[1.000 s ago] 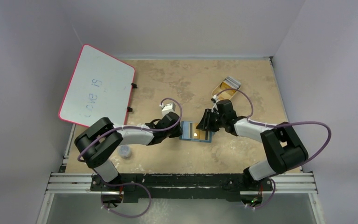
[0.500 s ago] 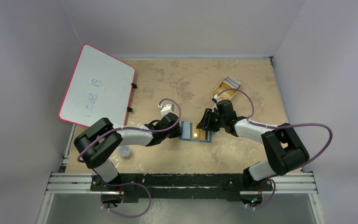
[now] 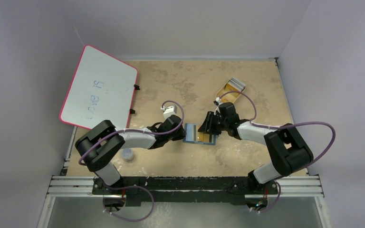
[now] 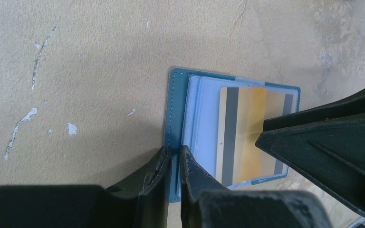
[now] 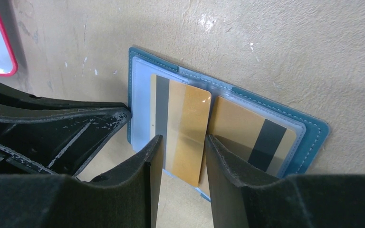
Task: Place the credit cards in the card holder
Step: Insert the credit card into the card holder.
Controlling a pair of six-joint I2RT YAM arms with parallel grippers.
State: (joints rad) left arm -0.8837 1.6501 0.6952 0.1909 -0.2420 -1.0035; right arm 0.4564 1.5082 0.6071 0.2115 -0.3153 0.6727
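The card holder lies open on the desk between the arms. The left pincer, nearly shut, nips its left cover edge, apparently to pin it flat. The right pincer, half closed, has its fingertips at an orange card over the left pocket, seemingly to slide it in. A second card sits in the right pocket. Both forearms reach inward, low, wrists facing each other.

Teal card holder open flat; orange striped card atop one half, second card pocketed in other.
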